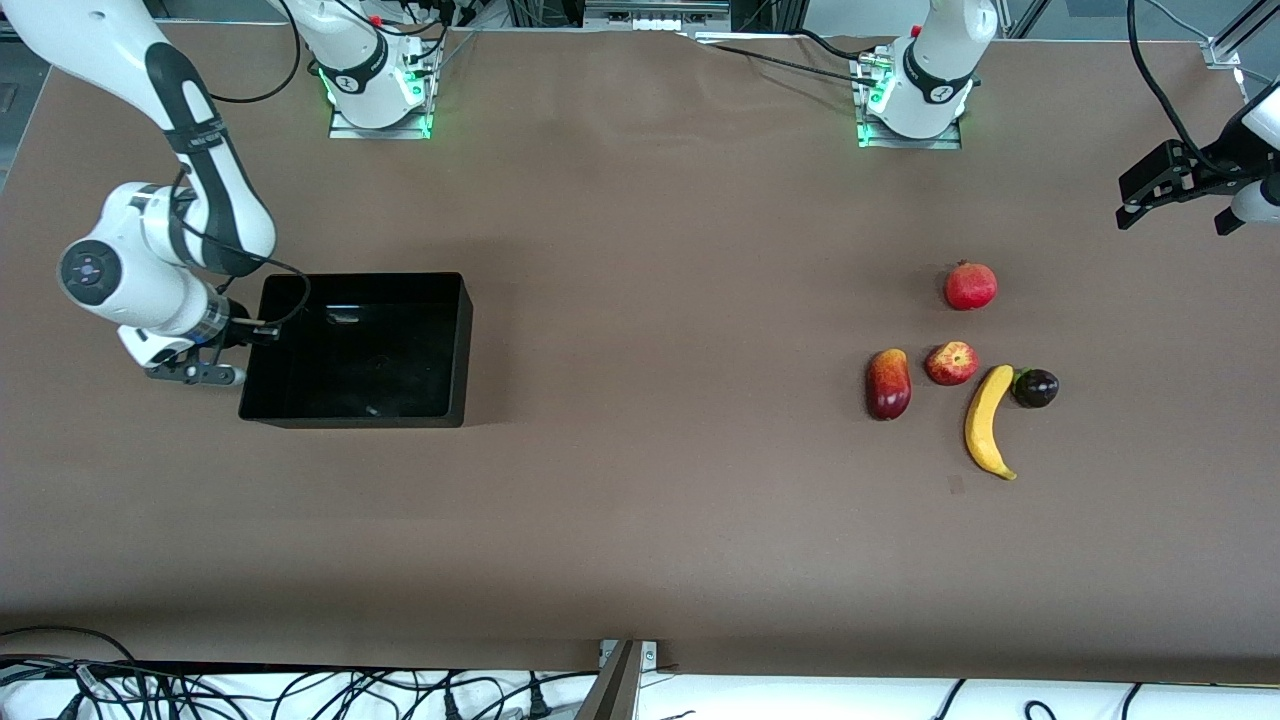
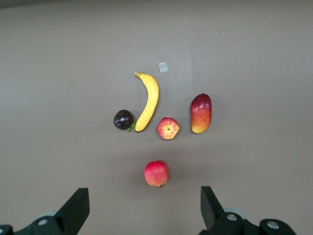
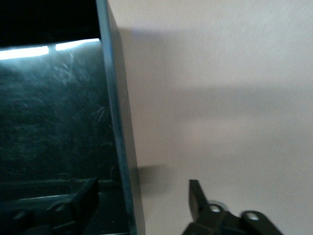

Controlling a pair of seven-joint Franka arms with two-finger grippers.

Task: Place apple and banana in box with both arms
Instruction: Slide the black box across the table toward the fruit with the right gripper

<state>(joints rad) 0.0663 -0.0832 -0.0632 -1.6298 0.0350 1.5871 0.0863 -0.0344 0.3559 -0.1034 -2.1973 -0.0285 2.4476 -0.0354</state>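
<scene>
Now, left gripper [image 2: 142, 215]: wide open above the small round red-yellow apple [image 1: 951, 363] and long curved yellow banana [image 1: 987, 421].
Right gripper [image 3: 142, 208]: fingers spread astride the glossy black plastic box's [image 1: 455, 345] wall.

Brown matte table [image 1: 640, 520] filling most of view, slight wrinkle near top edge, white floor strip [image 1: 800, 700] below, tangled black cables [image 1: 250, 690] along it, metal frame rails [image 1: 1225, 40] at upper corner, even overhead light, soft shadows.
</scene>
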